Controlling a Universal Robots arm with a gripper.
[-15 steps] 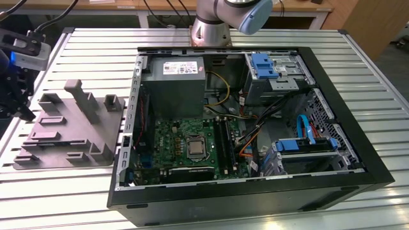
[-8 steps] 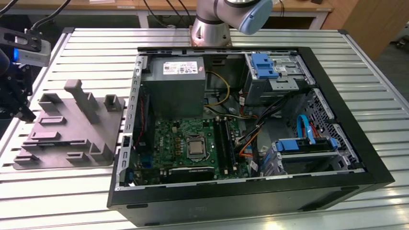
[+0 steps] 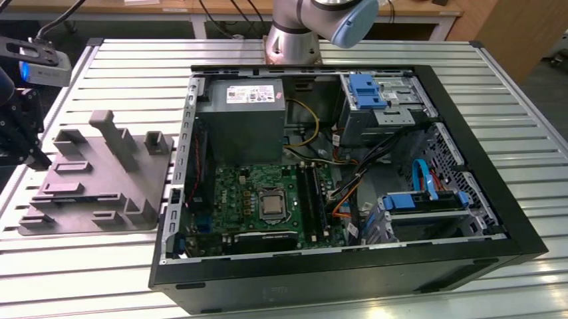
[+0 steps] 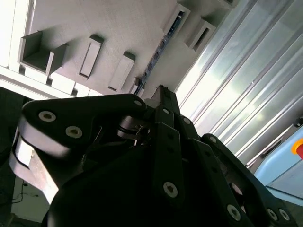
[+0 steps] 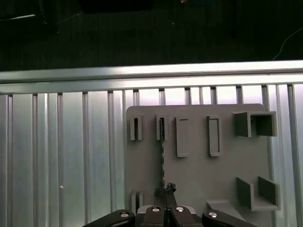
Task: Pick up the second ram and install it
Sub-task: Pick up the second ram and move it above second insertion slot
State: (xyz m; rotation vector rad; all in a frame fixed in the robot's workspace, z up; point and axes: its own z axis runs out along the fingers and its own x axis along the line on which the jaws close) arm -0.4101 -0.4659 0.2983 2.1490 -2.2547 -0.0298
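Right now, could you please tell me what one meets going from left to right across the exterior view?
In order: grey fixture plate → green motherboard → blue drive caddy.

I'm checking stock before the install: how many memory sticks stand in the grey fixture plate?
1. The second ram stands edge-on in a slot of the grey fixture plate, one end right by the gripper. The neighbouring slot looks empty; none seems hidden.
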